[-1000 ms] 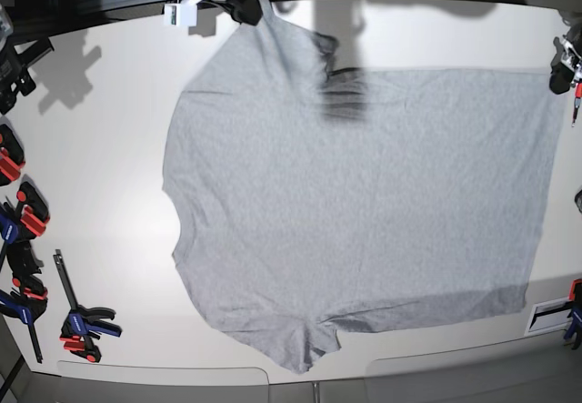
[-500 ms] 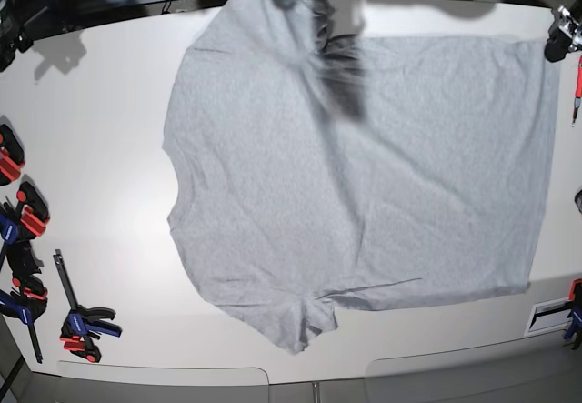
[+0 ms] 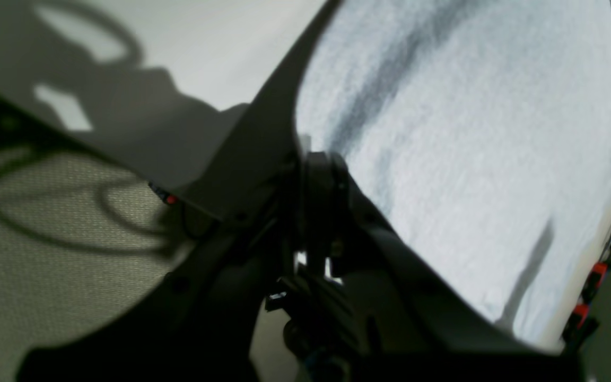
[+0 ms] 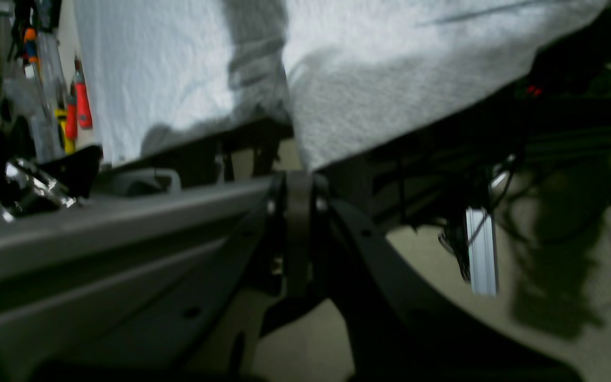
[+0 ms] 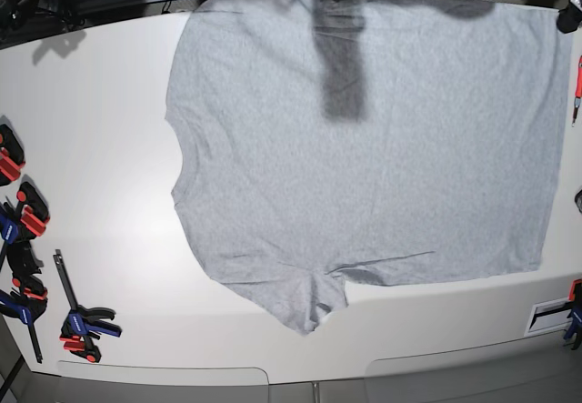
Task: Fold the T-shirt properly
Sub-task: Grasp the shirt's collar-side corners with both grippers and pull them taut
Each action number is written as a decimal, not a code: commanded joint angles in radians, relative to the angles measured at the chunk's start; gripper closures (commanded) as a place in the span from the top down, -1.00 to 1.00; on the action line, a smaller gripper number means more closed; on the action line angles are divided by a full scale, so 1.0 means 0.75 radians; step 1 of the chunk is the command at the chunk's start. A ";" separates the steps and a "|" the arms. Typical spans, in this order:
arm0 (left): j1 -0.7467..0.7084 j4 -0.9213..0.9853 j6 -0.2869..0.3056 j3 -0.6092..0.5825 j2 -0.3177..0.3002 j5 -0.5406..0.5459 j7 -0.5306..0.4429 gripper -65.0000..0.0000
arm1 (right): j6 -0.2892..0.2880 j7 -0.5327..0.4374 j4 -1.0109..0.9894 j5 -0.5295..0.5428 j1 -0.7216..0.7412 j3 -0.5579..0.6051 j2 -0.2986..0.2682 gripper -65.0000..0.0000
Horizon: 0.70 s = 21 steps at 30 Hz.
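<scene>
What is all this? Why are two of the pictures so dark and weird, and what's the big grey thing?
The big grey thing is a T-shirt spread on a white table, seen from a camera above. A robot with two arms is folding it. The two dark pictures come from small cameras on the robot's wrists, looking along its pinchers. The right gripper and the left gripper each pinch an edge of the shirt at the table's far side. The red and blue things at the table's edge are clamps.

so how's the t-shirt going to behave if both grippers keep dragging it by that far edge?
Likely floppy: the T-shirt drapes from the right gripper in soft folds. Probably light, since thin cloth lies flat on the table. It may wrinkle when dragged; creases already show near the lower sleeve.
</scene>
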State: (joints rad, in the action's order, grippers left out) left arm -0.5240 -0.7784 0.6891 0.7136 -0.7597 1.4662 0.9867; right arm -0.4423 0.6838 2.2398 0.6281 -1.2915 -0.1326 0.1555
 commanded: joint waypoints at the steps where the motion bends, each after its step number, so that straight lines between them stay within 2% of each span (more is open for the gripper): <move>1: -0.026 -0.035 0.012 0.010 -0.030 0.023 -0.009 -1.00 | -0.019 0.001 0.024 0.025 -0.023 0.002 0.002 -1.00; 10: -0.063 -0.231 0.012 0.010 0.009 0.023 -0.050 -1.00 | -0.020 -0.062 0.084 0.026 -0.023 0.002 0.002 -1.00; 12: -0.045 -0.280 0.012 0.010 0.036 0.023 -0.050 -1.00 | -0.020 -0.063 0.095 0.007 0.057 0.002 0.002 -1.00; 19: 0.135 -0.338 0.012 0.005 0.160 0.023 -0.071 -1.00 | 0.006 -0.065 0.057 -0.275 0.419 0.082 0.002 -1.00; 21: 0.197 -0.338 0.012 0.003 0.183 -0.014 -0.083 -1.00 | 0.017 -0.065 0.014 -0.340 0.520 0.123 0.002 -1.00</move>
State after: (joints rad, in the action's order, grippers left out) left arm -0.3725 -1.0191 0.6888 0.7074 -0.5934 1.4322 0.9413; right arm -0.4240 0.6605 2.2333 0.3553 -0.8925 -0.0418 0.1551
